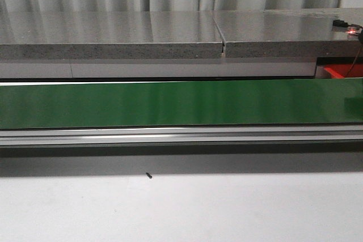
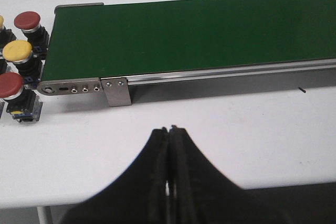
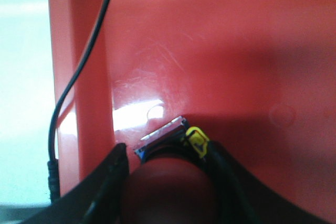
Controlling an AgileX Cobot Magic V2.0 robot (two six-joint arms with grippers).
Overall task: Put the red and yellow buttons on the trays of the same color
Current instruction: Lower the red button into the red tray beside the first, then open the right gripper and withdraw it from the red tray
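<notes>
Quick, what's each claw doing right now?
Left claw: closed, empty, over the white table.
Right claw: closed on a red button, over the red tray.

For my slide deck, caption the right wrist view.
Right tool holds a red button over the red tray.

The red tray point(image 3: 210, 56) is glossy red plastic with a raised rim along one side and fine scratches on its floor. One red button point(image 3: 165, 182), domed cap toward the camera, sits over the tray floor near the rim. Beside the green belt's end stand four further buttons, upright on black bodies: two red buttons and two yellow buttons.
</notes>
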